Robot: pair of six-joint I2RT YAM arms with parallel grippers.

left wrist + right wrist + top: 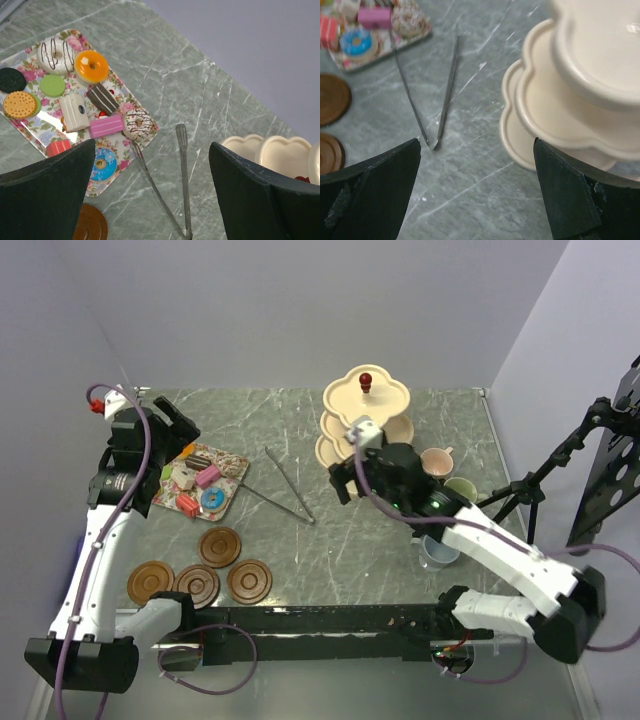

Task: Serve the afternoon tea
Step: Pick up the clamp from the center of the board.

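Note:
Small colourful cakes (200,487) lie on a floral tray (236,462) at the left; the left wrist view shows a pink bar (106,126) and a blue doughnut (102,164) among them. My left gripper (183,437) hovers open above the tray's far side, nothing between its fingers (45,195). The cream three-tier stand (365,412) with a red knob (366,378) stands at the back right, its tiers bare. My right gripper (345,476) hangs open just in front of the stand (560,115), holding nothing. Several brown saucers (219,546) lie near the front left.
Thin metal tongs (285,485) lie spread in a V between tray and stand. A pink mug (437,460), a light green mug (461,488) and a grey-blue mug (440,552) sit under and beside the right arm. A tripod (545,475) stands off the right edge.

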